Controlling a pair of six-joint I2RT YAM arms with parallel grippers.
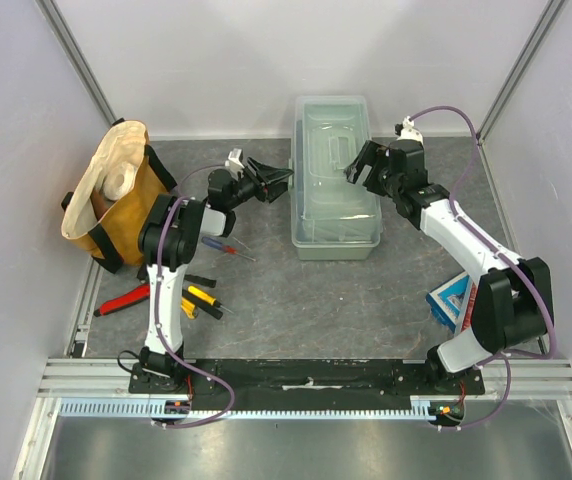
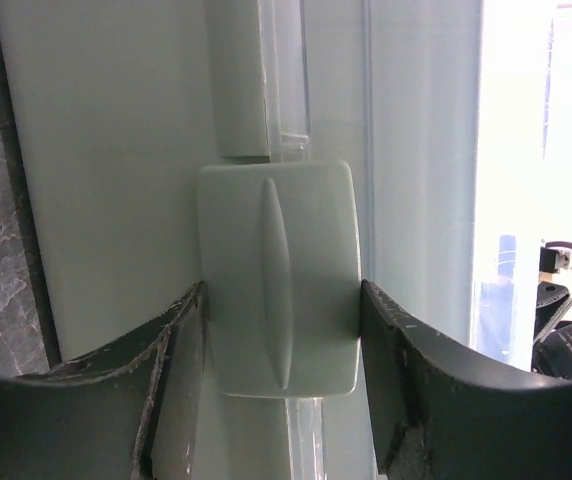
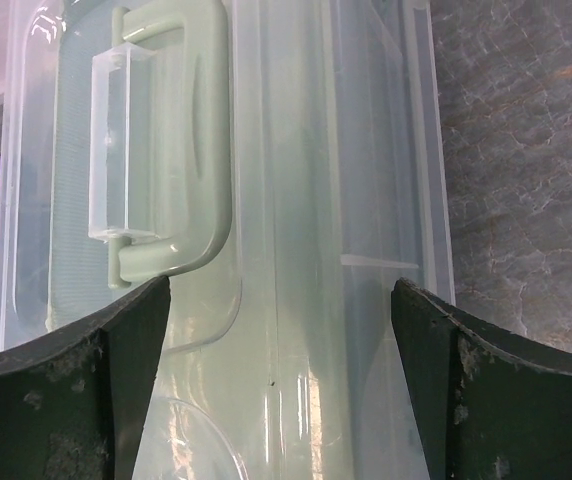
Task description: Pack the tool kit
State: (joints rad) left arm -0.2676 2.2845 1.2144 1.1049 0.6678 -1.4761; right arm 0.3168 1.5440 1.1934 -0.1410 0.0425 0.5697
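Dark fingers (image 2: 446, 390) of my left gripper (image 1: 278, 180) fill the bottom of the left wrist view, spread either side of the toolbox (image 1: 335, 180) latch (image 2: 278, 280); whether the pads actually press it I cannot tell. My right gripper (image 1: 358, 167) is spread wide above the clear lid, beside the handle (image 3: 166, 160), gripping nothing. The toolbox sits closed at the back centre of the table (image 1: 306, 310). Its contents are blurred by the translucent plastic. My left arm hides parts of the hand tools (image 1: 191, 295) by its base. A yellow bag (image 1: 116, 190) stands far left; blue packets (image 1: 456, 300) are half hidden behind my right arm.
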